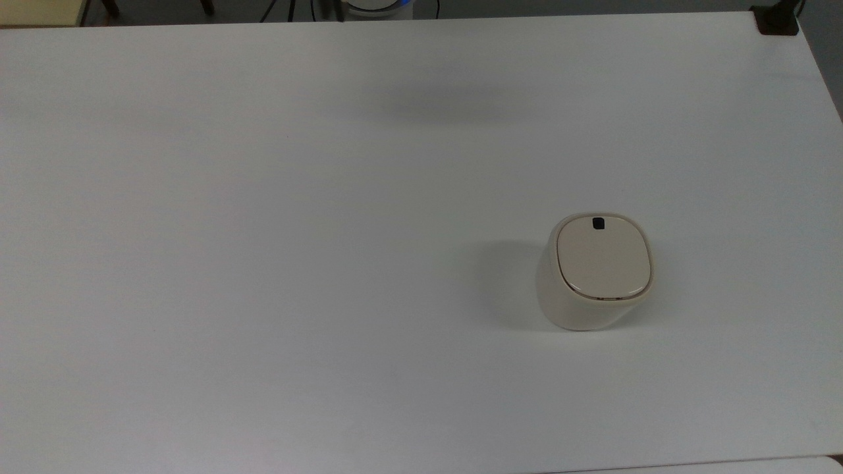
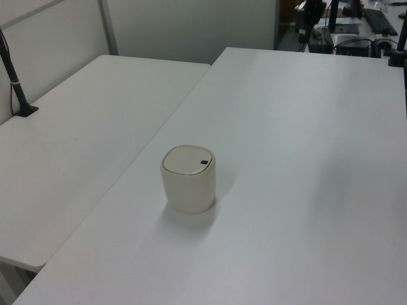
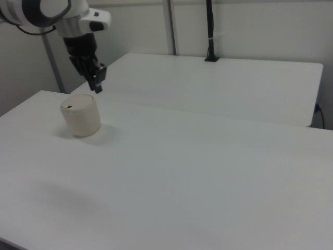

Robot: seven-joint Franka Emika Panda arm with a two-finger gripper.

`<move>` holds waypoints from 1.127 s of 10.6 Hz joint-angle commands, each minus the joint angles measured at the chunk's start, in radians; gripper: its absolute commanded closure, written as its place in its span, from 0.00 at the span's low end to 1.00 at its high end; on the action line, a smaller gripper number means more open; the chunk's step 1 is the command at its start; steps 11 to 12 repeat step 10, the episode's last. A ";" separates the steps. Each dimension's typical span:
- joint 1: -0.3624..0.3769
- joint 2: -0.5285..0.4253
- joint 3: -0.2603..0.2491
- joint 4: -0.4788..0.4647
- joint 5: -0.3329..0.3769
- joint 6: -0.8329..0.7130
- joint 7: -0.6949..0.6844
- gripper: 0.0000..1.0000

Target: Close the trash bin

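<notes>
**A:** Which step is in hand?

**B:** By my reading, the closing itself is done. On the wide white desk (image 1: pixel 263 263) the small cream-white plastic trash bin with the rounded body (image 1: pixel 566 309) stands upright. It is toward the top view's right and a little below the middle, with nothing near it. Its rounded-square lid (image 1: pixel 604 257) lies flat on the rim, with only a thin seam around it. The small black square mark on the lid (image 1: pixel 598 223) sits at the edge nearest the top view's top.

**A:** So what does the next move call for?

**B:** Very little, I think. The arm should stay clear of the bin. If the lid has not latched, a light downward press on it would do.

**A:** And the arm's pose?

**B:** In the right view the white arm (image 3: pixel 52 10) reaches in from the right view's upper left, wrist pointing down. Its black gripper (image 3: pixel 97 86) hangs high up and well away from the bin, apart from the lid. It tapers to a single tip, but I take it as slightly open and holding nothing.
</notes>
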 commanded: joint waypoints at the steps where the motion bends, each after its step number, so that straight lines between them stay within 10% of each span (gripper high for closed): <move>1: 0.014 -0.021 -0.077 -0.003 -0.070 -0.018 -0.177 0.00; 12: 0.050 0.043 -0.078 0.005 -0.092 -0.027 -0.174 0.00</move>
